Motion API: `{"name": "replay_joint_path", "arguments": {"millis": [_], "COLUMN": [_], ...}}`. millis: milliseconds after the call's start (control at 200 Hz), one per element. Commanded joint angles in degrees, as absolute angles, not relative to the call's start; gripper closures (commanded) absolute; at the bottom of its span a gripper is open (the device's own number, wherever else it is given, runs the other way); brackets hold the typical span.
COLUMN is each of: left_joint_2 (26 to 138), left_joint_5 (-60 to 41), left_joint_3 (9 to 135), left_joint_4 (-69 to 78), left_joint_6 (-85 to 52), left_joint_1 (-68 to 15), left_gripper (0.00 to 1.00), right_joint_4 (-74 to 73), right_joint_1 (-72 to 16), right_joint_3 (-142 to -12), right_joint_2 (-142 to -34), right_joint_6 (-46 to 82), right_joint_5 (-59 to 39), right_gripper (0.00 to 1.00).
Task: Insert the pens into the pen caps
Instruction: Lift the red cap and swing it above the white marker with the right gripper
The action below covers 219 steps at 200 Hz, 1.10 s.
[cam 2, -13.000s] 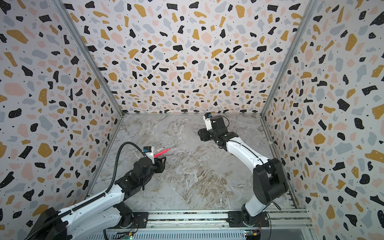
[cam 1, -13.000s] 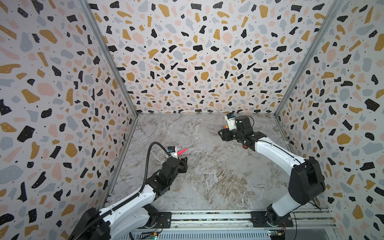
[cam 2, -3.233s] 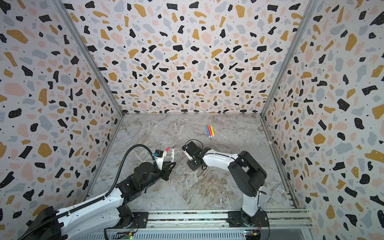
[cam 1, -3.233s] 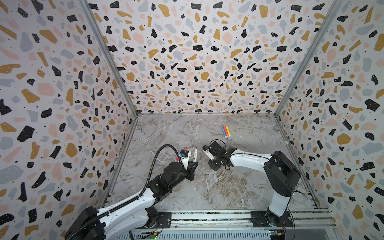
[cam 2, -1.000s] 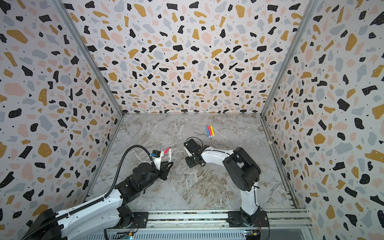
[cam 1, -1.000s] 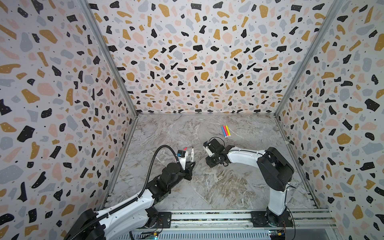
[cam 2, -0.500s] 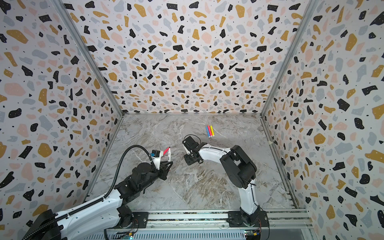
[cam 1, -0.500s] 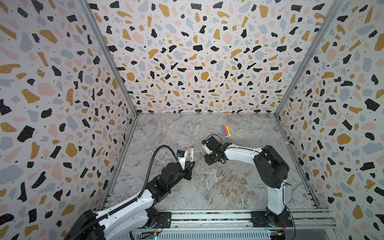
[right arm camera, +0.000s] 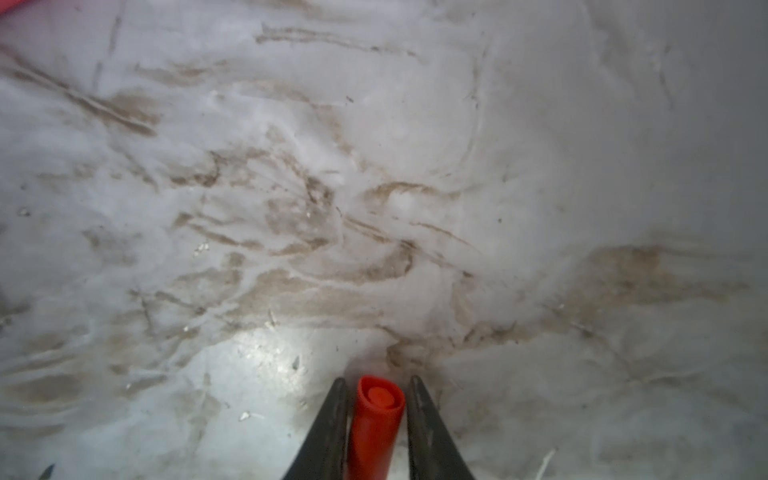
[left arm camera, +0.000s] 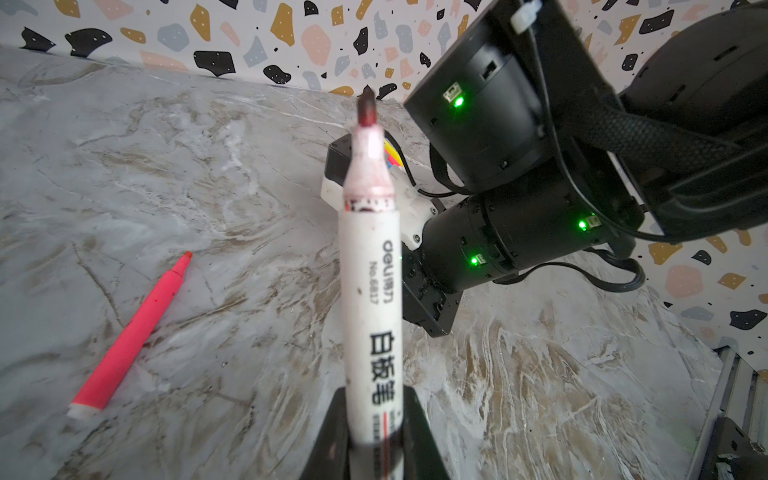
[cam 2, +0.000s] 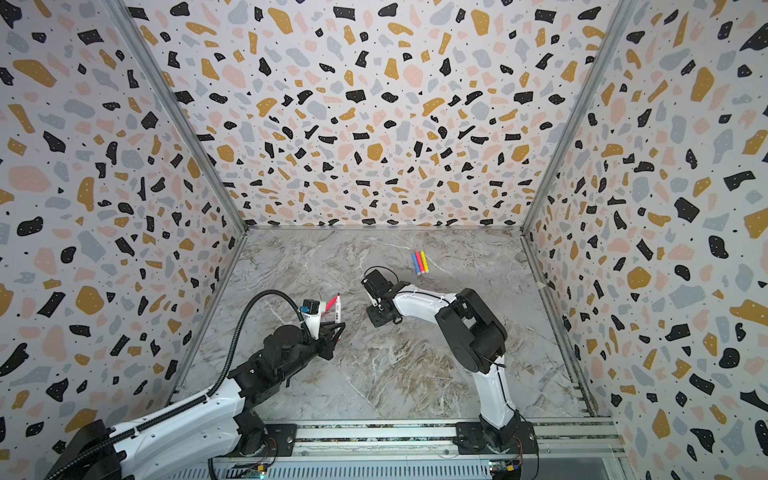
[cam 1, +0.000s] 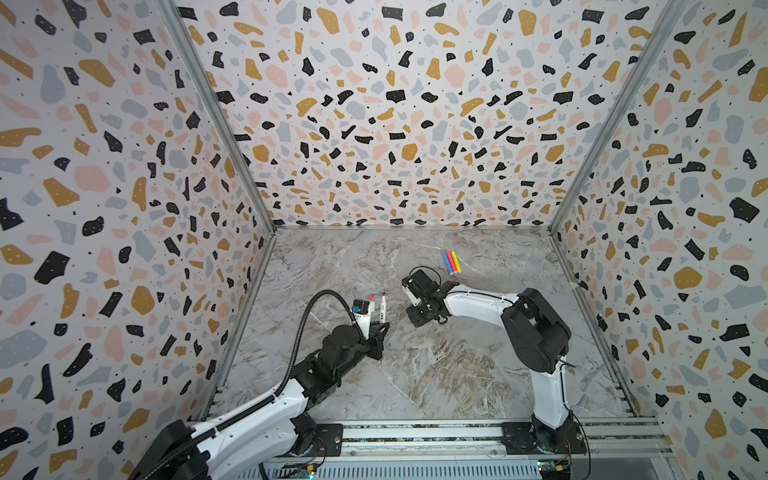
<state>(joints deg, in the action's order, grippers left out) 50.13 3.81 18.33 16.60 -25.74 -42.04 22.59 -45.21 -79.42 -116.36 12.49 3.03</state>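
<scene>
Plainly, the left hand is clamped on the lower barrel of the white marker, which stands up out of the hand with its stained, uncapped nib on top. Held that way, the writing end is free and presented for a cap to be pushed on, which I judge to be the reason for the pose.

The right hand is down at the table with the red cap lying lengthwise between its two fingers. They flank it closely, but I cannot tell whether they press it yet; straddling it so should let them take it by its sides.

A loose pink pen lies flat on the table beside the left hand, beyond its reach for now. Three more pens, blue, pink-red and yellow, lie side by side behind the right hand, well apart from it; they look set aside
</scene>
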Motion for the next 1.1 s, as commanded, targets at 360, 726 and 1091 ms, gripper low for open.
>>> {"name": "replay_joint_path", "arguments": {"millis": [360, 726, 1091], "left_joint_2": [48.1, 45.4, 54.8], "left_joint_5": [4.4, 0.7, -1.3], "left_joint_3": [17.4, 14.2, 7.9], "left_joint_4": [16.9, 20.9, 44.7], "left_joint_6": [-25.6, -27.0, -36.0], "left_joint_1": [-41.5, -41.5, -50.4], "left_gripper": [1.00, 1.00, 1.00], "right_joint_4": [26.4, 4.1, -52.5], "right_joint_1": [-47.0, -39.5, -33.8], "right_joint_3": [-79.0, -63.4, -41.2], "right_joint_2": [-115.6, -92.1, -82.8], "right_joint_6": [11.4, 15.5, 45.1], "right_joint_5": [3.6, -20.1, -46.5], "right_gripper": [0.92, 0.96, 0.94]}}
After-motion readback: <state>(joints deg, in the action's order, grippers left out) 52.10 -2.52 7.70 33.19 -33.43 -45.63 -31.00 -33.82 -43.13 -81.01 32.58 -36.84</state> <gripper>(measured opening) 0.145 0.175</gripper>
